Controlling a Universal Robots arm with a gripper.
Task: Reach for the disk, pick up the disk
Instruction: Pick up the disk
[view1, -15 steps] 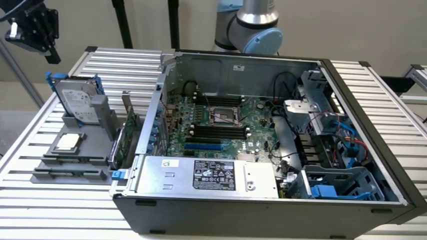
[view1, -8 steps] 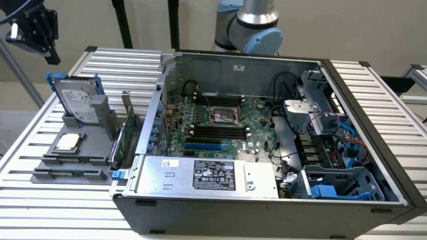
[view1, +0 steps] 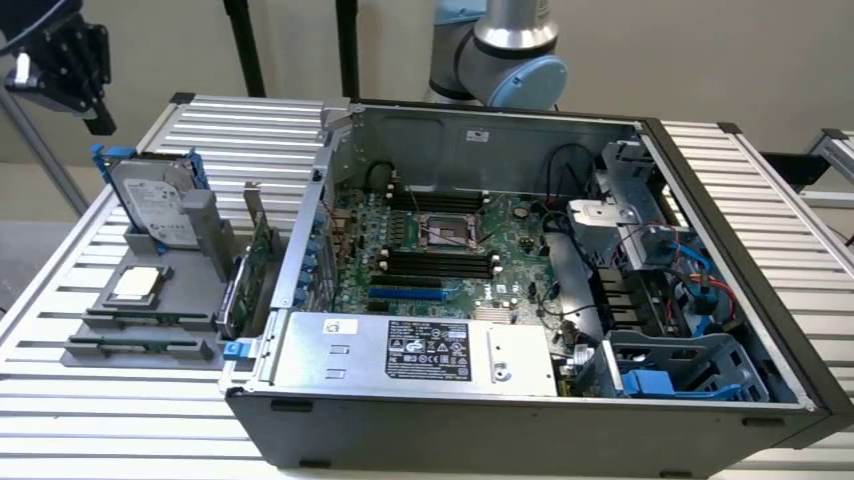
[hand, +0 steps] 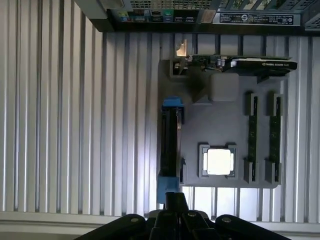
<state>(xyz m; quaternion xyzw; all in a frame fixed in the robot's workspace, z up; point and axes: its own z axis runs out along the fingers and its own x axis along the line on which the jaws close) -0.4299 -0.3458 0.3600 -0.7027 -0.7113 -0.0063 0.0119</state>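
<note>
The disk stood on edge in a slot of a grey holder, its white label facing outward and its blue frame showing at both ends. From the wrist view it appeared edge-on, roughly in line with the gripper. The gripper hung well above it, clenched on nothing and apart from the disk. A small square chip lay flat in the holder beside the disk. The holder sat on the slatted surface next to an open computer case.
</note>
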